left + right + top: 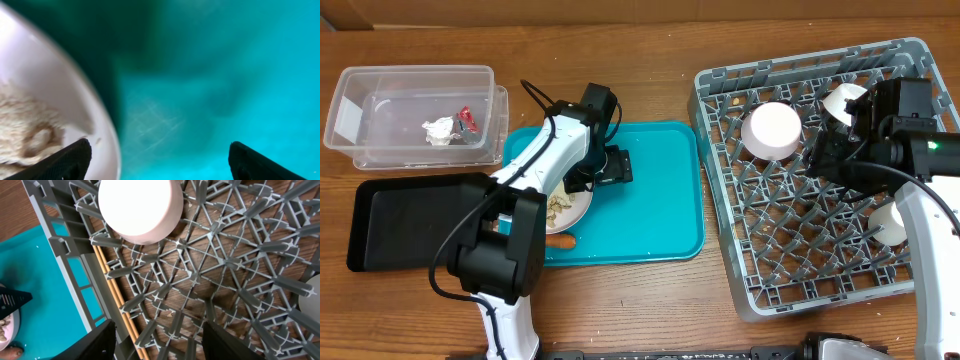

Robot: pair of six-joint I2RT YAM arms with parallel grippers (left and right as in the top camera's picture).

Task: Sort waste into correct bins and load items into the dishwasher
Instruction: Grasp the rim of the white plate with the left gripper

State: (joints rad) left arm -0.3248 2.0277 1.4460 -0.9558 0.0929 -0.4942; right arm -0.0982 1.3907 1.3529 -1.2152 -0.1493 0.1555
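My left gripper (pixel 603 172) (pixel 160 161) hangs low and open over the teal tray. One finger (pixel 70 160) is above the rim of the white plate (pixel 576 210) (pixel 55 85), the other above bare tray. Beige food scraps (pixel 558 206) (pixel 25 130) lie on the plate and an orange carrot (pixel 561 240) sits beside it. My right gripper (pixel 827 150) (pixel 160 341) is open and empty above the grey dish rack (pixel 720 200) (pixel 200 270). An upturned white bowl (pixel 772 130) (pixel 140 205), a cup (pixel 843 100), another bowl (pixel 890 222) and the chopsticks (pixel 117 300) are in the rack.
The clear tub (pixel 360 110) at the back left holds a red-and-white wrapper (pixel 468 118) and a paper ball (pixel 442 128). The black tray (pixel 410 220) lies in front of it. The teal serving tray (pixel 650 200) (pixel 210 75) (pixel 45 290) sits between my arms.
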